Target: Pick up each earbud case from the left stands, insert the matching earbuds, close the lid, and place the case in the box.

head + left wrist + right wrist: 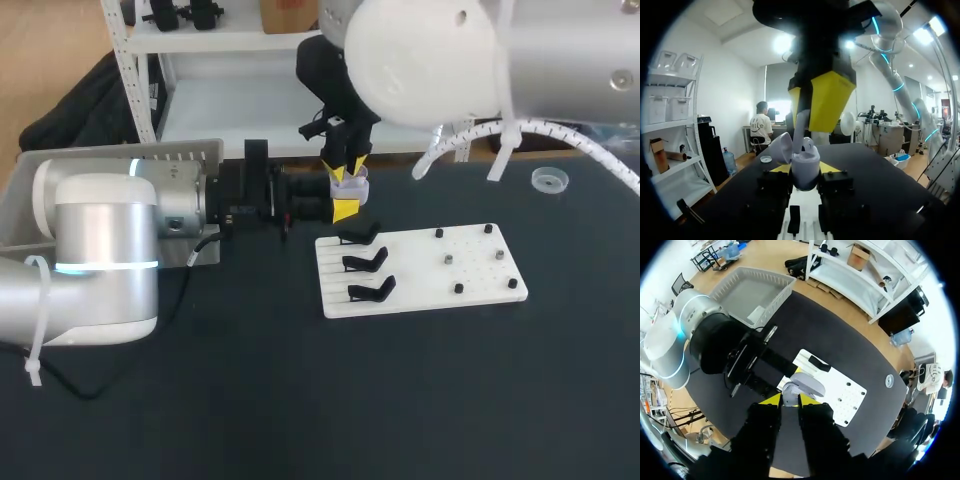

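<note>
Dark tabletop [300,400] lies below my work. My left gripper [342,208] clamps the open earbud case [805,167]. My right gripper [789,400], above it, pinches an earbud [801,131] over its socket. Pressing down tilted could jam the earbud or lever the case loose.

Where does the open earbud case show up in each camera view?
Head view: earbud case at mid-table, under the right gripper, just beyond the white stand board.
Left wrist view: held in the left gripper, lid open, board below.
Right wrist view: just ahead of the right gripper, board just past it.
Shared landmark: the white stand board.
</note>
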You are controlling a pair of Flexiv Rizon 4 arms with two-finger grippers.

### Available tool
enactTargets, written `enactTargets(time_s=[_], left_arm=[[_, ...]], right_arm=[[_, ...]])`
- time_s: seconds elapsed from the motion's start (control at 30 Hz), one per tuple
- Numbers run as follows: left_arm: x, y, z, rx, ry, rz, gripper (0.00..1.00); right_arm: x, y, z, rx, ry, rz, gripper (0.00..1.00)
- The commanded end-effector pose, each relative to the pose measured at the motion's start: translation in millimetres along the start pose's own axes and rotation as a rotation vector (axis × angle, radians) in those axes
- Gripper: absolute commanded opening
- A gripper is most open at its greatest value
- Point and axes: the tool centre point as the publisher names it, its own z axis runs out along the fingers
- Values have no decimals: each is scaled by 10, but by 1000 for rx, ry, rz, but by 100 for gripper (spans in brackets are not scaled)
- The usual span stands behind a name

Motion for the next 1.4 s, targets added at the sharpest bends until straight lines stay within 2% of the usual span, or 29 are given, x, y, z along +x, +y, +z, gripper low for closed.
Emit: enactTargets(time_s=[0.03,1.17,1.2,1.23,1.4], left_arm=[[4,-12,2,-5,-2,2,0],[4,-12,2,-5,-2,2,0],[4,-12,2,-5,-2,2,0],[4,-12,2,-5,-2,2,0],[4,-12,2,-5,-2,2,0]], right_arm=[[13,-24,13,-2,3,4,0],[30,35,198,11,34,7,0],[20,41,196,12,29,9,2],[13,46,191,12,29,9,9],[2,58,175,14,22,2,27]])
